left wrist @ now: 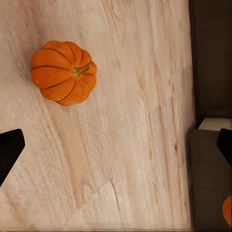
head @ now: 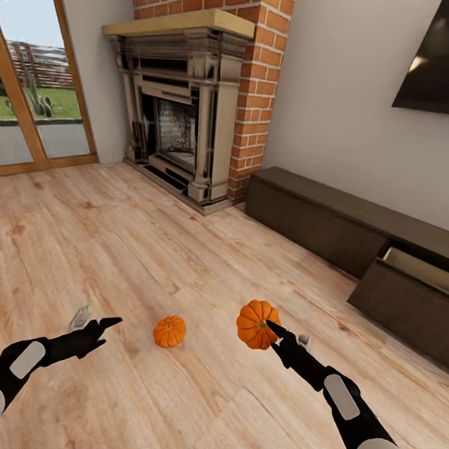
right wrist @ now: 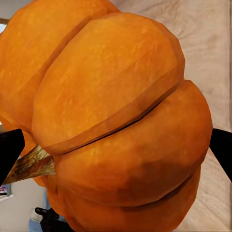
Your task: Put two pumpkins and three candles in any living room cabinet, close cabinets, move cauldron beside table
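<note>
The pumpkin in my right gripper (head: 276,333) is bright orange, deeply ribbed, with a short brownish stem (right wrist: 31,164); my fingers are clamped on this held pumpkin (head: 257,324), which is lifted above the wood floor (head: 110,238). The second pumpkin (head: 170,331) sits on the boards between my two arms, just ahead of my left gripper (head: 92,326), whose fingers stand spread wide with nothing between them. To my right runs the long dark-brown cabinet (head: 323,219) along the white wall, one drawer (head: 422,298) pulled out, its pale inside showing. The floor between me and that drawer is bare; the brick fireplace (head: 189,108) stands well apart ahead.
</note>
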`<state>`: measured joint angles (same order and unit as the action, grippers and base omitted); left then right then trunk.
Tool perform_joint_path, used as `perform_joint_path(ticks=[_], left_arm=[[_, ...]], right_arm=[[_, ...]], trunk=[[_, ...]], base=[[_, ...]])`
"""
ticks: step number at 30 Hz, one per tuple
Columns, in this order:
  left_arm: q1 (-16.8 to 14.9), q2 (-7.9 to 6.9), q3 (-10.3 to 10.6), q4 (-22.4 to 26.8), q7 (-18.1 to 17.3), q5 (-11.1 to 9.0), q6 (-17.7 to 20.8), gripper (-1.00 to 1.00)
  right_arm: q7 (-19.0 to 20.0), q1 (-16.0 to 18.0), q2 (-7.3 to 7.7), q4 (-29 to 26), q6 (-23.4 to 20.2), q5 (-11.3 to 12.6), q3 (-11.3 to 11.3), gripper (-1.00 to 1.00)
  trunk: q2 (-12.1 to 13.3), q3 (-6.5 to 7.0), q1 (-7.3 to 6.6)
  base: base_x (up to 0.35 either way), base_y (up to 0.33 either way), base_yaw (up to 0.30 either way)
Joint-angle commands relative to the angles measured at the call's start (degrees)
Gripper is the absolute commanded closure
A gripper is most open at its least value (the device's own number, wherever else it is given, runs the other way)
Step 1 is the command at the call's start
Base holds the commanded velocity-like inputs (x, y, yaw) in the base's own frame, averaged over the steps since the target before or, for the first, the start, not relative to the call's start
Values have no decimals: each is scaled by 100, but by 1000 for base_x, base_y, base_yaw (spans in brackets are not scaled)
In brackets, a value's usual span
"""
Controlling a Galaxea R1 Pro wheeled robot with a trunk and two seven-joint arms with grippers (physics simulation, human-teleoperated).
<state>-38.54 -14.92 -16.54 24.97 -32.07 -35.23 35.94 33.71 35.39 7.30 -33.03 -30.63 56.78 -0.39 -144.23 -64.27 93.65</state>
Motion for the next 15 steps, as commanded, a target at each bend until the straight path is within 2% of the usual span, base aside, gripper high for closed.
perform_joint_path(ticks=[1,6,15], left_arm=[[-4,39,-25,-1,-19,-11,51,-100],[-4,153,-20,-1,-34,-11,68,-100],[-4,194,-15,76,-44,-11,151,-100]], right_arm=[[-5,3,2,-2,-49,57,-5,100],[-5,3,-1,-2,-49,54,-5,100],[-5,3,-1,-2,-49,61,-5,100]], trunk=[[-4,-27,1],[-10,-138,14],[-23,-338,37]], base=[[0,0,0],[0,0,0],[0,0,0]])
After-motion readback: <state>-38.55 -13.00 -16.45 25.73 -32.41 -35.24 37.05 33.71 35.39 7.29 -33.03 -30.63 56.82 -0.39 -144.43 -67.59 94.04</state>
